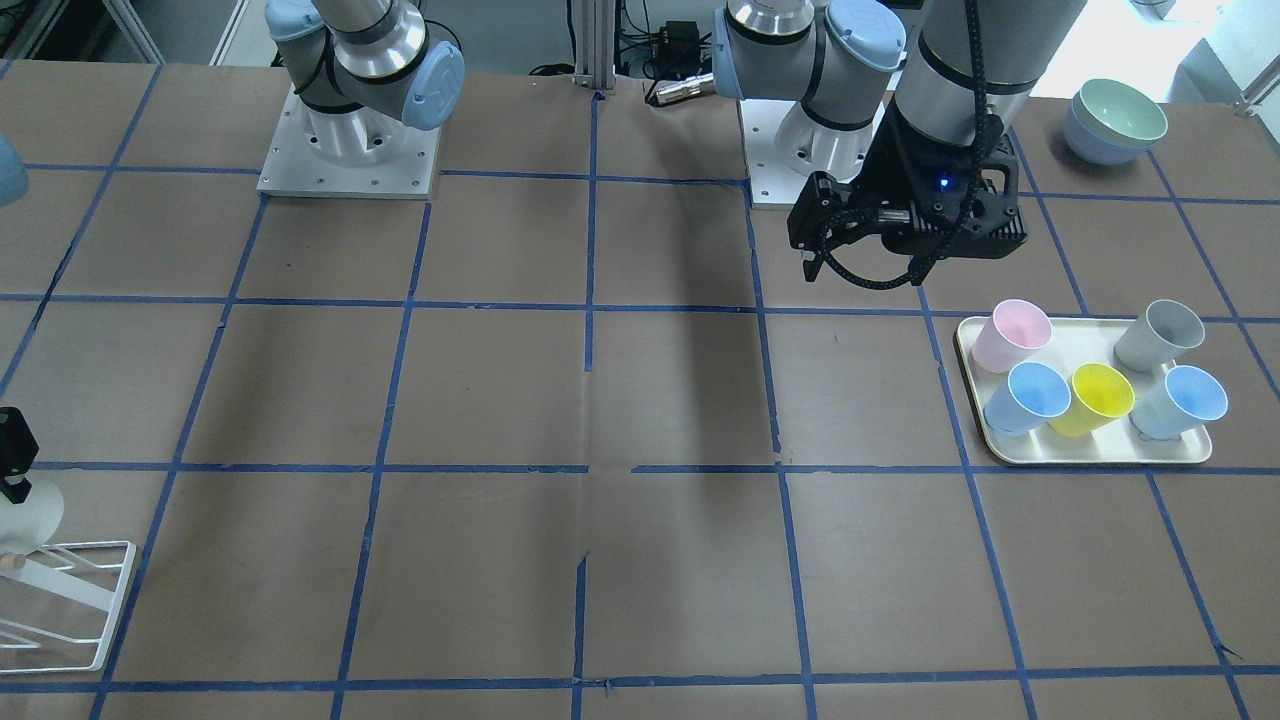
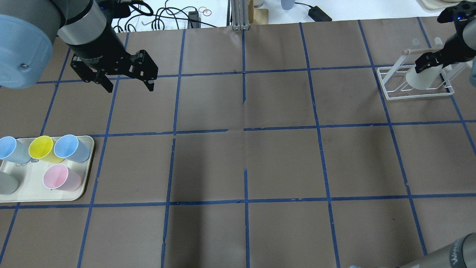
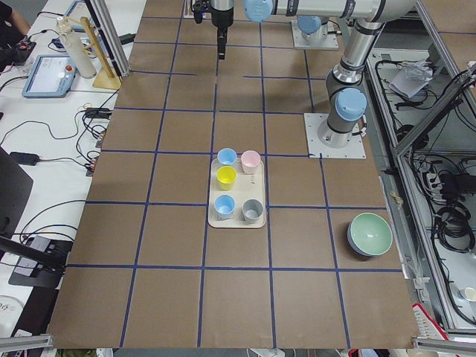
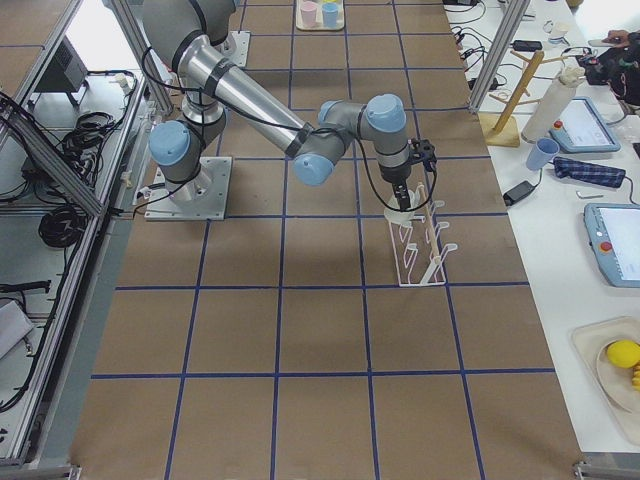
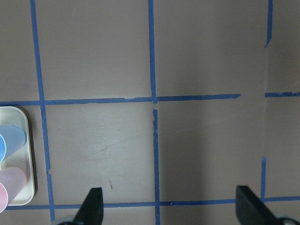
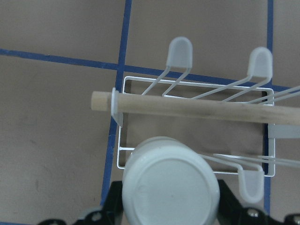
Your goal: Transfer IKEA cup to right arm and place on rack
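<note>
PLACING THE CUP: The robot's right arm (image 4: 255, 102) holds the pale cream IKEA cup (image 6: 171, 187) mouth-down over the white wire rack (image 2: 416, 95) at the right end of the counter (image 2: 245, 160), its jaws clamped on the cup's sides close to the upturned base. The cup hangs just beside the rack's wooden bar (image 6: 197, 108), with a white-capped rod (image 6: 251, 183) right next to it; whether a rod already sits inside the cup cannot be told, as the cup itself hides that. The hand-over looks complete, leaving only the set-down. To do it well, the arm should centre the cup's mouth on one slanted rod, lean the cup to match the slant, and lower it gently while staying off the wooden bar. The jaws should part only once the rod carries the cup, then lift away without brushing the light plastic, which could easily tip or slide off. The left arm (image 1: 985, 50) hovers well apart near the cream tray (image 1: 1100, 455) of coloured cups (image 1: 1100, 398), its jaws spread wide and empty
</note>
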`<state>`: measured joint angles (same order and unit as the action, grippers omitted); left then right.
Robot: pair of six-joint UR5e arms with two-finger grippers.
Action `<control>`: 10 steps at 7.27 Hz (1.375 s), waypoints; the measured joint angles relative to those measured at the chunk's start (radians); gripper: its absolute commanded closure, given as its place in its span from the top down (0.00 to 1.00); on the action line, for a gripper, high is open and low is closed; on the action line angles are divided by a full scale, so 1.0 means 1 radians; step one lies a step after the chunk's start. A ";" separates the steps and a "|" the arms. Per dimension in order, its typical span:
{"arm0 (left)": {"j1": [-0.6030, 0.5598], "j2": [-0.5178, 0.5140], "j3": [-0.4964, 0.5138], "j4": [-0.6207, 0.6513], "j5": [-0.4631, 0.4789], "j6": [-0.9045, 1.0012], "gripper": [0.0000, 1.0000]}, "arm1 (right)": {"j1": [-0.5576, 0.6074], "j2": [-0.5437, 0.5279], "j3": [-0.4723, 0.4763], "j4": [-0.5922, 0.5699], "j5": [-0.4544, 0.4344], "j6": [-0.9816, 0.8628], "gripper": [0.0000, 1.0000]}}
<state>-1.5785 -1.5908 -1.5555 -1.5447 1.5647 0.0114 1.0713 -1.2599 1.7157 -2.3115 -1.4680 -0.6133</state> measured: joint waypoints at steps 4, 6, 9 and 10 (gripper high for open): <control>-0.001 0.000 0.000 0.000 -0.001 0.001 1.00 | -0.001 0.022 0.003 -0.002 -0.009 0.002 0.69; -0.001 0.000 0.000 0.000 0.000 0.001 1.00 | -0.023 0.029 0.001 -0.002 -0.001 0.000 1.00; 0.000 0.000 -0.001 0.000 0.000 0.001 1.00 | -0.040 0.039 -0.001 0.001 -0.008 -0.005 1.00; 0.000 0.000 -0.001 0.000 0.000 0.001 1.00 | -0.040 0.037 -0.002 0.003 -0.008 -0.003 1.00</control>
<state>-1.5785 -1.5908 -1.5560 -1.5447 1.5643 0.0123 1.0316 -1.2229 1.7133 -2.3081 -1.4764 -0.6158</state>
